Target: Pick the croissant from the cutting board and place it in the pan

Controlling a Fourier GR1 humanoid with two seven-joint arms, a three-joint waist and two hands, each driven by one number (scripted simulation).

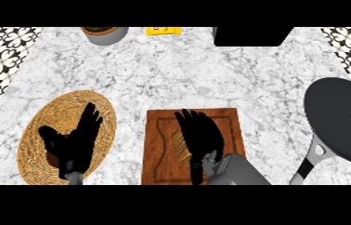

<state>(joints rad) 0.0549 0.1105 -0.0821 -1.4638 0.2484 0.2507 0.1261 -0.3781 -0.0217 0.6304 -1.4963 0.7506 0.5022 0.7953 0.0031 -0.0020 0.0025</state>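
Woven round mat [41,126], grey plant pot [105,34], yellow packet [163,30], black appliance [250,36]

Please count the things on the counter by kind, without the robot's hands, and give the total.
Croissant: 1, mostly hidden under the right hand
Wooden cutting board: 1
Dark pan: 1
Woven round mat: 1, under the left hand
Grey pot with plant: 1
Yellow packet: 1
Black object at the far edge: 1
Brown object on the woven mat: 1, partly hidden under the left hand
Total: 8

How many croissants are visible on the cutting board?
1: a croissant lies on the cutting board, mostly hidden beneath the right hand; more could be concealed.
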